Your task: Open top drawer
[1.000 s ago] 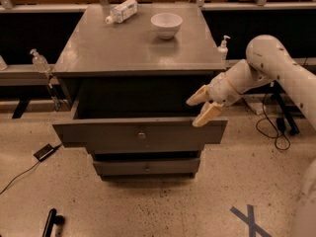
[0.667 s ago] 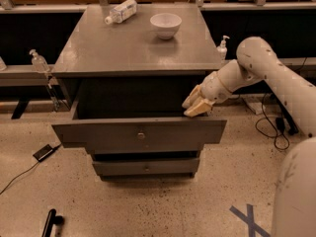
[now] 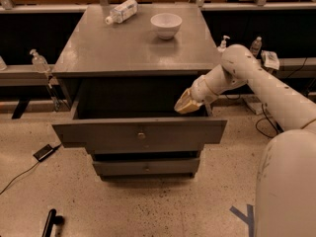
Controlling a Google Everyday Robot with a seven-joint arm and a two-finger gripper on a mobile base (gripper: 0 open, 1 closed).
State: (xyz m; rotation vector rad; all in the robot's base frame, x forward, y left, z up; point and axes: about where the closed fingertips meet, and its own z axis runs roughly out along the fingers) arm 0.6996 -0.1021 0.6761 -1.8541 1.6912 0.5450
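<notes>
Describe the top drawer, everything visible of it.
The top drawer is dull grey, perhaps painted wood or metal, with a wide flat front and one small round knob at its middle. It stands pulled well out from under the tabletop, level, its inside dark, so any contents cannot be seen. Its front overhangs the narrower lower drawer beneath. The claw sits above its right side, just behind the front; whether it touches the drawer cannot be told.

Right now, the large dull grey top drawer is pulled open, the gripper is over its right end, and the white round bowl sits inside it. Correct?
No. The camera view shows the white round bowl on the grey cabinet top, not inside the open top drawer; the gripper is over its right end.
</notes>
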